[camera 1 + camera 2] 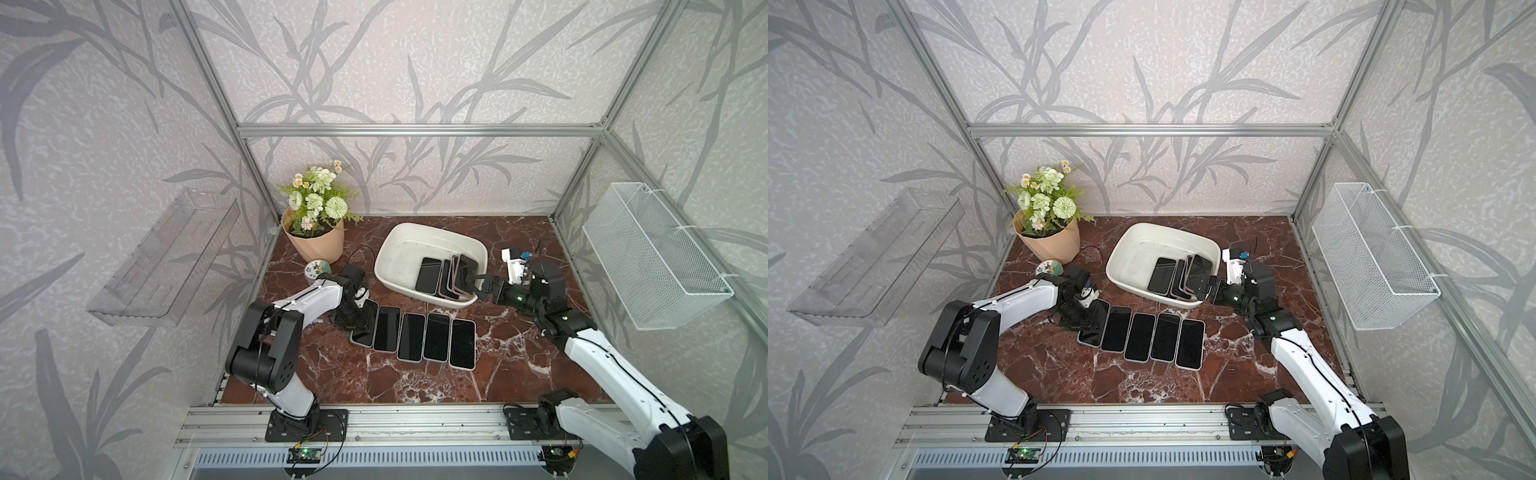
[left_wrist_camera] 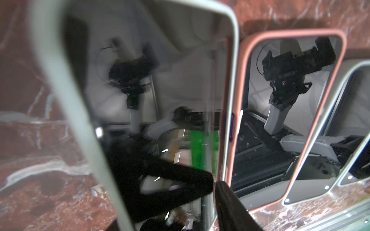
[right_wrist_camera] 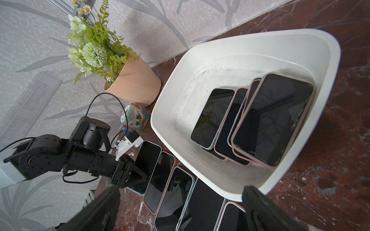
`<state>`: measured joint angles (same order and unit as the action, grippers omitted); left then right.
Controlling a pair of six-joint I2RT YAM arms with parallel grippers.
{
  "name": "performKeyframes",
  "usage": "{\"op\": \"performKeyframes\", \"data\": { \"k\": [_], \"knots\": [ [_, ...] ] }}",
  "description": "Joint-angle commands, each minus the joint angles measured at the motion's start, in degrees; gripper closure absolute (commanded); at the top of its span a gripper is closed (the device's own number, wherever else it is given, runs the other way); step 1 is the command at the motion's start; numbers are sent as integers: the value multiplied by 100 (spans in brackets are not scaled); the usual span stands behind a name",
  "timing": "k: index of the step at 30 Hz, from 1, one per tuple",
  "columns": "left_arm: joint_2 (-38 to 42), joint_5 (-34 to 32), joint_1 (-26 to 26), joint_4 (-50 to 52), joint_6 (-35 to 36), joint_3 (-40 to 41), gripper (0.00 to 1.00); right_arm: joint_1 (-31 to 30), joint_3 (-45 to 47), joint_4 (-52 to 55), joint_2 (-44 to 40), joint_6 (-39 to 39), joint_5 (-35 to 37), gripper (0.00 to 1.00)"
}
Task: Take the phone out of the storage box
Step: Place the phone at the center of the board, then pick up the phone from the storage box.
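Red-brown marble counter (image 1: pixel 519 353) inside an aluminium-framed cell. Toward the back, a little right of centre: shallow off-white plastic storage box (image 1: pixel 395 253) (image 1: pixel 1129 253) (image 3: pixel 260 38), rectangular, with rounded corners and flared rim. Inside, crowded against its right end: several dark-screened phones (image 1: pixel 429 275) (image 1: pixel 1163 274) (image 3: pixel 212 118), overlapped like roof tiles, the uppermost, a pink-cased phone (image 3: pixel 274 120), propped against the wall. Box floor speckled with dark dirt.

Right pincer (image 1: pixel 473 287) (image 1: pixel 1202 286) (image 3: pixel 181 188) at the box's near right corner, spread wide, grasping nothing.

In front of the box, flat on the counter: row of five phones (image 1: pixel 411 336) (image 1: pixel 1140 336), side by side, screens up. Left pincer (image 1: pixel 357 324) (image 1: pixel 1086 322) (image 2: pixel 214 183) (image 3: pixel 138 178) pointing down at the row's left end, over the pale grey-cased phone (image 1: pixel 362 340) (image 1: pixel 1090 338) (image 2: pixel 180 70) (image 3: pixel 146 158). In the left wrist view, one black finger (image 2: pixel 228 202) past that phone's long edge, the other just showing past the opposite edge, all blurred; clenched or released, cannot tell.

At the back left: peach paper-wrapped pot of green-white flowers (image 1: pixel 318 245), with a small round printed tin (image 1: pixel 316 270) just beside. Clear plastic tray (image 1: pixel 166 257) on the left wall, white wire-mesh basket (image 1: pixel 652 257) on the right wall.
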<state>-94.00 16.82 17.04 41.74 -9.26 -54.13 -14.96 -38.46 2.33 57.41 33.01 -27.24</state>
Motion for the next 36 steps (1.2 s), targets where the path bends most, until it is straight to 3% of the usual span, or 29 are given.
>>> {"op": "performKeyframes", "data": {
  "k": [1,7,13,17,20,27,29,32,36],
  "knots": [
    [-226,-10,-51,101,176,-278,43,-36,-158,65,49,56,17,1],
    [-590,-3,-60,213,292,-578,39,-197,-214,178,52,29,204,1],
    [-497,-240,-198,368,282,-590,29,-270,-251,274,7,0,550,1],
    [-421,-268,-261,471,305,-615,26,-270,-393,167,50,-27,415,1],
    [-196,-310,-306,500,252,-673,24,-226,-339,-170,58,370,468,1],
    [1026,-202,-321,56,97,-706,19,107,326,-1886,241,1691,-342,1],
    [1367,-37,-321,-181,30,-687,16,123,334,-2028,430,1752,-540,1],
    [1778,325,-310,-742,-196,-589,12,121,49,-1432,705,1509,-725,1],
    [1868,772,-240,-1548,-779,-606,11,108,-546,306,855,535,-100,1]
  ]
}}
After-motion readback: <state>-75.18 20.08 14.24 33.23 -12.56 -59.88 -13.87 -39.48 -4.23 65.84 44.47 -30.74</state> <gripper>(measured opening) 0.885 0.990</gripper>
